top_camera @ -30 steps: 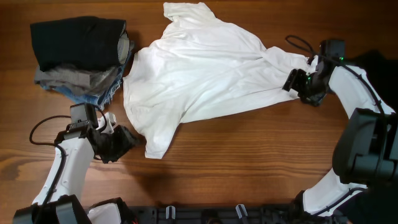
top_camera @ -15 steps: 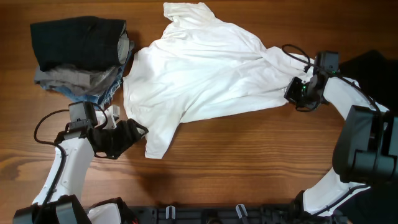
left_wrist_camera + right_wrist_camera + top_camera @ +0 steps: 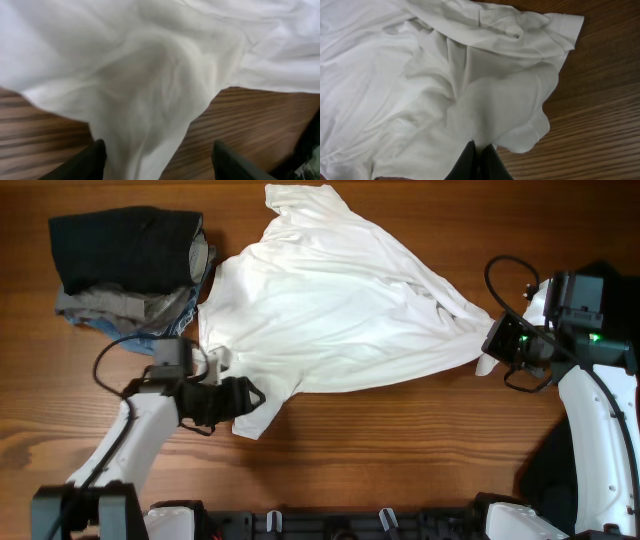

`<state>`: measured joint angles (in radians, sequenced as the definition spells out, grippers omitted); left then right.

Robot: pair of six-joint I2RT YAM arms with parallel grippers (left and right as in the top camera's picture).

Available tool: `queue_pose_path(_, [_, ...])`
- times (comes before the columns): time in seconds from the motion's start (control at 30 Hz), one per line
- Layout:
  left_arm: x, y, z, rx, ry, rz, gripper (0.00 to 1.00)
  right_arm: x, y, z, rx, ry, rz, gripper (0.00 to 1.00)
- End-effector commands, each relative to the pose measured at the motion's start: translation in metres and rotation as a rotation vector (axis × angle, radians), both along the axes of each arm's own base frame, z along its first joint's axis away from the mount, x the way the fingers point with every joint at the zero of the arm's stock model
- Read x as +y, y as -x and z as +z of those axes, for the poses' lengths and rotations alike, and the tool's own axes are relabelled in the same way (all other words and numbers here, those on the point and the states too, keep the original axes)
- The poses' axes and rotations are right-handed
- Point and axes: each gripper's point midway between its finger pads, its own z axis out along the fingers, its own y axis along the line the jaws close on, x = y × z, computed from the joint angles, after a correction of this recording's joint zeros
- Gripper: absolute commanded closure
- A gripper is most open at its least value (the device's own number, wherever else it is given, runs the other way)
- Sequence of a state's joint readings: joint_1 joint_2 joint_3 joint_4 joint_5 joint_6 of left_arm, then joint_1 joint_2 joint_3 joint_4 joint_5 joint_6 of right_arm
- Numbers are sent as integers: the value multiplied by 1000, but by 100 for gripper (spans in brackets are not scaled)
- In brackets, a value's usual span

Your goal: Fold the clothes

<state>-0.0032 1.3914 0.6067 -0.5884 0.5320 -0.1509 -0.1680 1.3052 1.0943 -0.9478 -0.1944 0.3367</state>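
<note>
The wooden table filled the overhead view. On it the white T-shirt lay spread and rumpled across the middle, one part reaching to the far edge and its lower corner trailing toward the near left. At the far left corner sat a stack of folded clothes, black on top, grey and blue denim beneath, just beside the shirt's left edge. The left gripper stood at the shirt's lower corner, its fingers spread apart with the white cloth lying loose between them. The right gripper was at the shirt's right end, its fingers pressed together and pinching the fabric, which drew to a point there.
</note>
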Motion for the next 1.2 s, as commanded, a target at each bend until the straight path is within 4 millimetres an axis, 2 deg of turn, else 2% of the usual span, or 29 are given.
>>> queue_pose_path(0.0, [5,8,-23,78,-133,14,93,-2,3,1,4,19,-9,96])
queue_pose_path(0.03, [9,11,-22,96,-135,30,96,-5,9,-2,37,31,-32,96])
queue_pose_path(0.1, [27,9,-2,150,-134,122,96,-17,25,-8,112,78,-106,96])
queue_pose_path(0.13, [46,3,20,155,-136,199,96,-24,39,-13,173,112,-147,96])
queue_pose_path(0.2, [82,-4,58,121,-190,320,96,-21,60,-17,264,105,-157,96])
queue_pose_path(0.27, [132,-5,108,35,-328,468,96,-17,82,-20,353,97,-149,96])
queue_pose_path(0.3, [146,-1,124,7,-380,513,96,-14,88,-21,379,85,-140,96])
queue_pose_path(0.37, [154,6,138,-24,-420,541,96,-12,97,-21,418,78,-138,96])
queue_pose_path(0.4, [153,10,141,-32,-425,526,96,-12,98,-21,422,78,-137,80])
queue_pose_path(0.43, [152,15,141,-17,-433,523,96,-13,96,-21,411,79,-138,58])
queue_pose_path(0.47, [154,20,140,1,-451,525,96,-13,91,-21,391,80,-139,48])
queue_pose_path(0.57, [157,22,139,8,-469,529,96,-6,60,-19,266,43,-68,43])
queue_pose_path(0.6, [152,18,140,-5,-437,521,94,-7,54,-21,256,44,-64,40])
queue_pose_path(0.67, [117,4,146,-79,-274,386,85,-9,34,-29,209,49,-45,39])
queue_pose_path(0.77, [90,-7,143,-98,-243,267,75,18,-2,-53,121,-88,86,46])
queue_pose_path(0.87, [63,-14,128,-60,-235,145,73,46,-30,-79,61,-150,281,68])
queue_pose_path(0.9, [53,-17,121,-45,-233,98,72,54,-38,-93,69,-146,309,70])
queue_pose_path(0.93, [41,-21,111,-22,-232,48,72,56,-41,-103,84,-122,316,49])
queue_pose_path(1.0, [25,-24,92,32,-234,-23,68,54,-39,-123,140,-27,329,47])
queue_pose_path(1.03, [18,-25,81,65,-236,-51,65,46,-38,-129,165,57,323,45])
queue_pose_path(1.13, [7,-28,54,139,-243,-102,62,39,-44,-132,164,169,286,44])
queue_pose_path(1.17, [4,-29,39,180,-246,-115,63,32,-50,-131,150,230,262,44])
